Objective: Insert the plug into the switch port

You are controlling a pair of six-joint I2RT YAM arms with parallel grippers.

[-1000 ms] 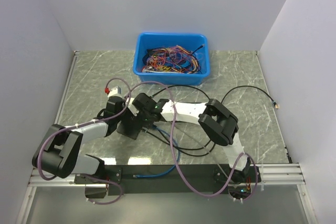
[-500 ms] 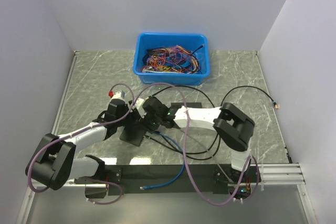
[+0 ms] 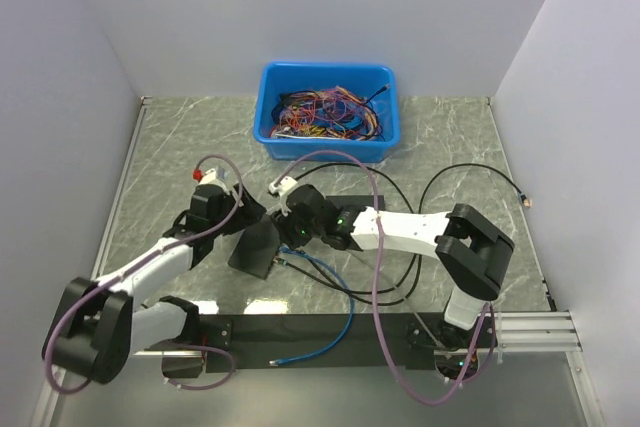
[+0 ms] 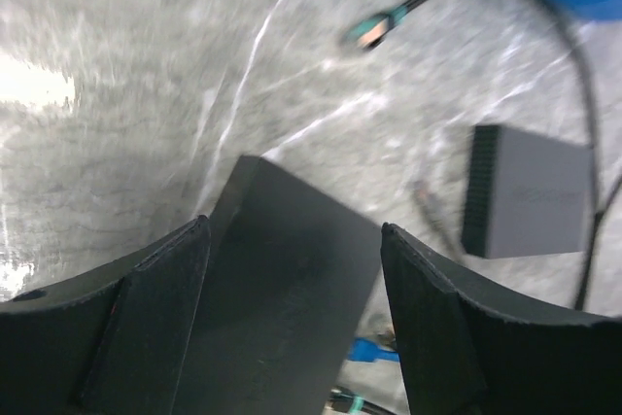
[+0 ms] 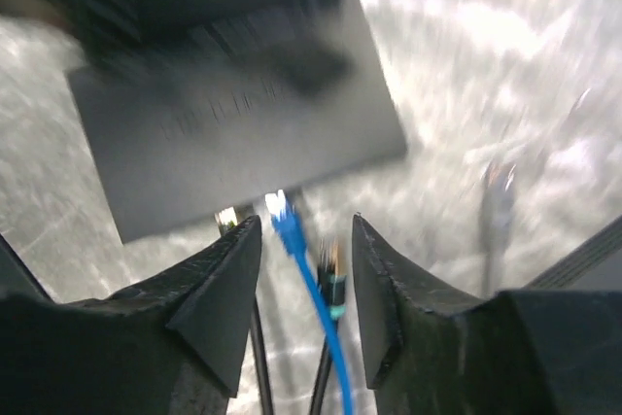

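Top external view, supplemented by both wrist views. The charcoal box [image 3: 258, 249] lay on the marbled counter [image 3: 170, 147]. The blue bin [image 3: 327, 149] of tangled wires stood well beyond the box, at the far wall. The switch port [image 5: 194, 219], a socket row, ran along the box's long edge facing the right gripper [image 5: 306, 221]. The blue plug [image 5: 280, 209] lay with its clear tip at that edge; blur hid whether it was seated in a socket. Its blue cable [image 5: 316, 298] trailed away from the box between the right jaws, which were released. They stood apart on either side of the cable, and neither pad pressed it. A pale plug [image 5: 225, 219] and a teal-booted plug [image 5: 330, 267] lay just beside the same edge. The left gripper [image 4: 293, 230] hung over the box's opposite side, its jaws spread wide astride the dark lid with no grip evident. A grey block [image 4: 533, 196] lay near the box but apart from it. A teal-tipped connector [image 4: 374, 31] lay farther beyond.
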